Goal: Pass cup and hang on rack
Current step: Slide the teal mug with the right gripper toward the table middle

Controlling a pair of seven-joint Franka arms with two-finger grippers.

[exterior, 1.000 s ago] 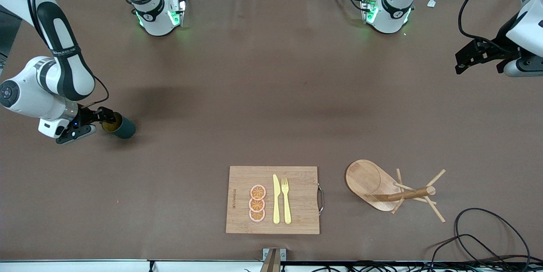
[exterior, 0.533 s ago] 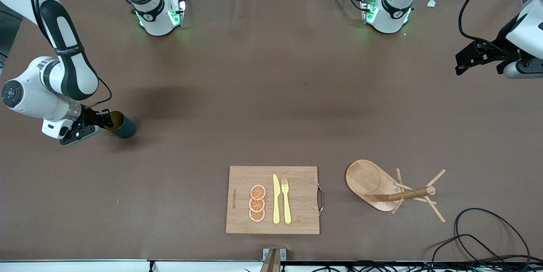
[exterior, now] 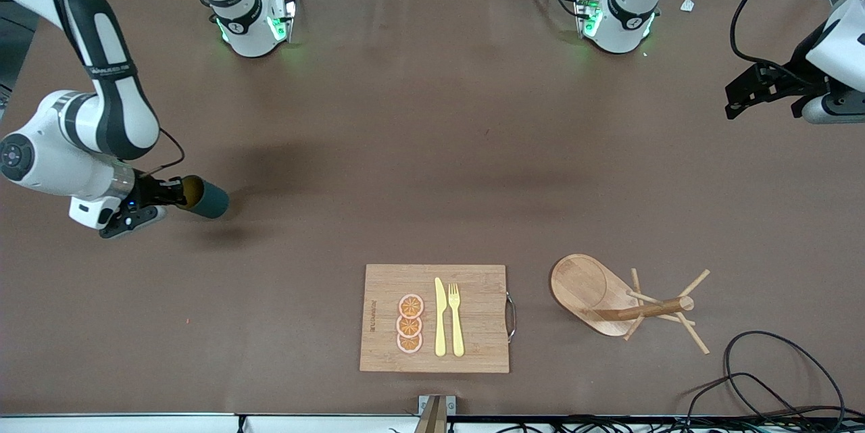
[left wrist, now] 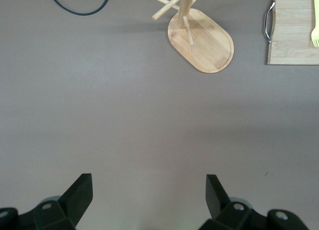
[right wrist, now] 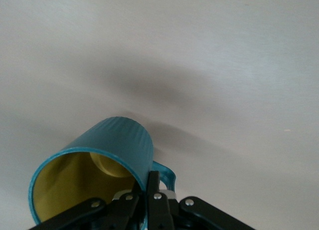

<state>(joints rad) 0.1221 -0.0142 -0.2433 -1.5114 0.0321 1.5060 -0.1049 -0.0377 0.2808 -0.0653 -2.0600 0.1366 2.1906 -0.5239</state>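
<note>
The teal-green ribbed cup [exterior: 206,197] with a mustard-yellow inside is held on its side, off the table, at the right arm's end. My right gripper [exterior: 177,194] is shut on the cup's rim, one finger inside and one outside next to the loop handle [right wrist: 164,174]; the cup [right wrist: 112,150] is at the lower left of the right wrist view. The wooden rack [exterior: 611,299] stands near the front camera, toward the left arm's end; it also shows in the left wrist view [left wrist: 202,33]. My left gripper [exterior: 740,96] is open and empty above the table at the left arm's end, waiting.
A bamboo cutting board [exterior: 436,318] with orange slices [exterior: 409,324], a yellow knife [exterior: 440,317] and fork [exterior: 456,318] lies beside the rack, toward the right arm's end. Black cables [exterior: 763,379] lie at the near corner by the rack.
My right gripper has lifted the cup off the table and carried it a little toward the table's middle. The left arm has not moved.
</note>
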